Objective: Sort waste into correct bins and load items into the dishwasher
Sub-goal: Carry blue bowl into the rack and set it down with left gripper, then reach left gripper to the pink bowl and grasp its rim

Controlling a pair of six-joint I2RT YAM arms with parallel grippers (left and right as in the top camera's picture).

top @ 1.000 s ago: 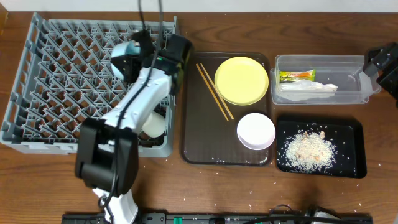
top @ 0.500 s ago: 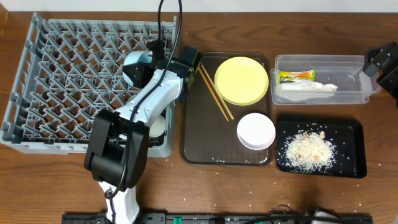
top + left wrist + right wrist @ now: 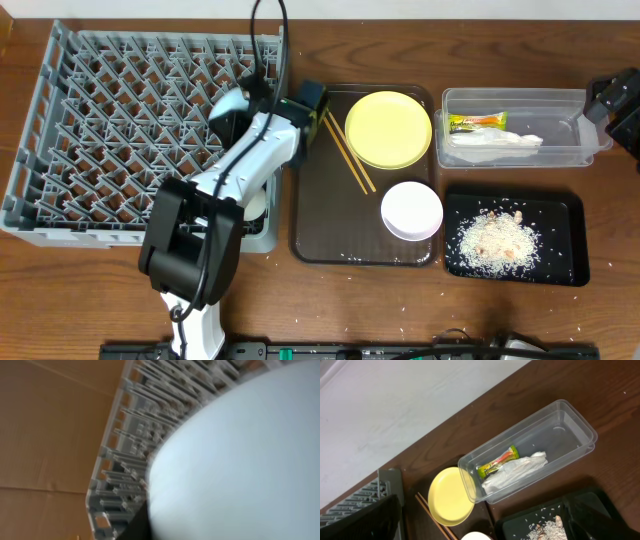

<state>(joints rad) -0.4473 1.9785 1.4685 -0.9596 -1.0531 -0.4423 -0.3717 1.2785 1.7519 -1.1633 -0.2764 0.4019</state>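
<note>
My left gripper (image 3: pixel 268 108) reaches over the right side of the grey dishwasher rack (image 3: pixel 100 130) with the light-blue bowl (image 3: pixel 230 112) at its jaws. In the left wrist view the bowl (image 3: pixel 240 455) fills the right half of the frame and hides the fingers, with rack pegs (image 3: pixel 130 435) behind it. A white cup (image 3: pixel 252 203) sits in the rack, half under the arm. The yellow plate (image 3: pixel 388 130), chopsticks (image 3: pixel 345 148) and white bowl (image 3: pixel 411 210) lie on the brown tray (image 3: pixel 312 235). My right gripper (image 3: pixel 612 100) (image 3: pixel 480 512) hangs open and empty by the clear tub (image 3: pixel 565 128).
The clear tub (image 3: pixel 560 435) holds a green-yellow wrapper (image 3: pixel 476 123) and crumpled white paper (image 3: pixel 497 144). The black tray (image 3: pixel 560 262) carries a heap of rice scraps (image 3: pixel 495 240).
My left arm has carried the light-blue bowl to the right, from the rack's upper middle toward its right edge. The right arm has not moved.
</note>
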